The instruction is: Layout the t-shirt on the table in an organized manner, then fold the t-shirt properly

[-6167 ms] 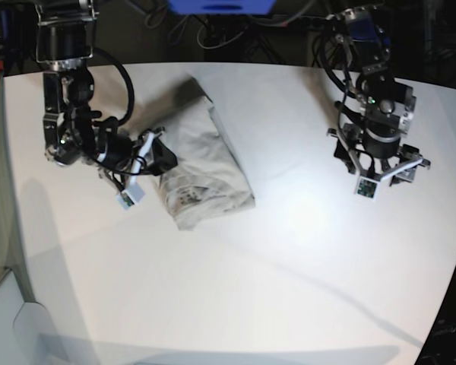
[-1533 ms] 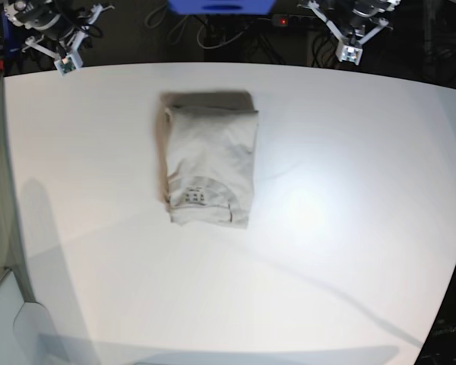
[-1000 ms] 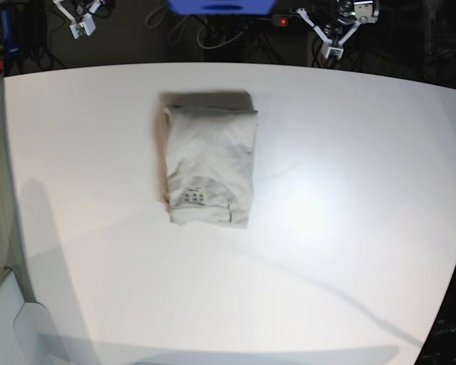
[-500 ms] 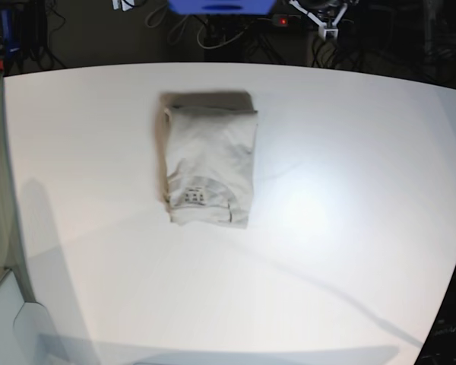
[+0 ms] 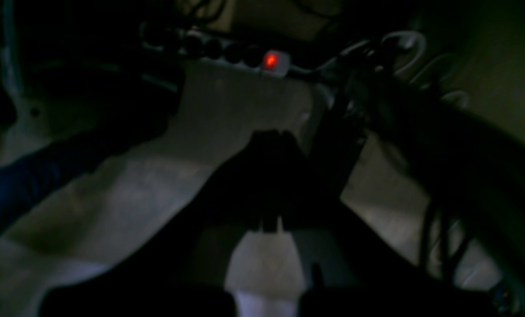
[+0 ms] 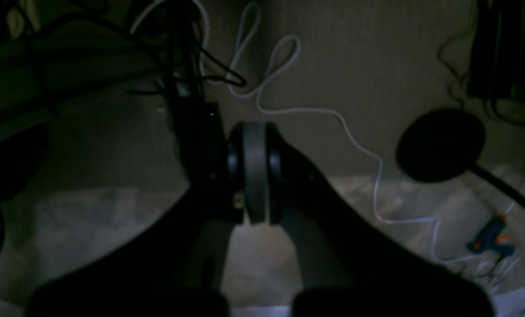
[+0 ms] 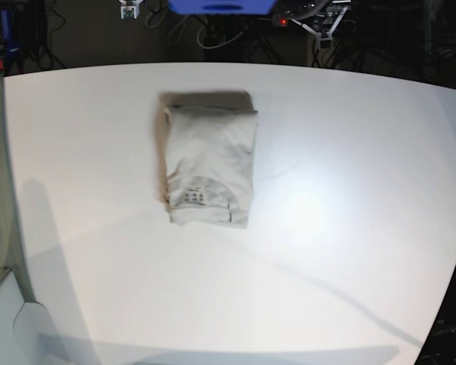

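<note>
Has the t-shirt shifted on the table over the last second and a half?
No. The t-shirt lies folded in the same spot, the same distance from the far edge of the table in the base view.

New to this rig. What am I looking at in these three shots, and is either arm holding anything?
It's a two-armed robot. The base view looks down on the table, where the t-shirt lies folded into a neat rectangle, neck label up. The other two views come from cameras on each wrist. Both arms are pulled back past the table's far edge, so those views are dark and show only floor and cables. The left gripper and right gripper are shut and hold nothing.
</note>
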Robot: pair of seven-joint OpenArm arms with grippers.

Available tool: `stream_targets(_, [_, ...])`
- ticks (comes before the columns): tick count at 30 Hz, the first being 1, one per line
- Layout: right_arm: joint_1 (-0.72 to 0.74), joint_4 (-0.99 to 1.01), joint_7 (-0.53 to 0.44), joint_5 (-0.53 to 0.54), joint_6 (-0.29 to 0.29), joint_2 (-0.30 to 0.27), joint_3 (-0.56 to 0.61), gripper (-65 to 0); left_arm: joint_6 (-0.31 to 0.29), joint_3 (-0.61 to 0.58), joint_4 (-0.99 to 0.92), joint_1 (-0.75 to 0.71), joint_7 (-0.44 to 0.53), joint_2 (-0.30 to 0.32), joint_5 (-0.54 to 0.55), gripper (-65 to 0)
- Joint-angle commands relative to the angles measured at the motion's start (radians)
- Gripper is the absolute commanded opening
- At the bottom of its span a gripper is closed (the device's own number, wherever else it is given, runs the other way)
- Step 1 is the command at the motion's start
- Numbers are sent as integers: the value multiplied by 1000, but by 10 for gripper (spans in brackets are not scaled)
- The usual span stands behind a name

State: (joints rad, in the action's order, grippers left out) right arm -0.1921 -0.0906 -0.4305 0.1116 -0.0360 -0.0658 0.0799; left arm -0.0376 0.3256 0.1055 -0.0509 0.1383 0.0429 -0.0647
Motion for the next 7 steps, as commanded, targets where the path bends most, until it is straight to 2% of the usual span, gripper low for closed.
stream_targets(1, [-7,2,-8,7,21,-7,10,-650,23,4,6,9,24,-8,13,-649])
stream_targets(4, [15,10,6,7,21,-12,28,-650,71,2,4,9,27,-22,58,-649])
stream_targets(7, [32,9,48,7,21,-15,45,-650,83,7,-25,9,34,-24,65,-649])
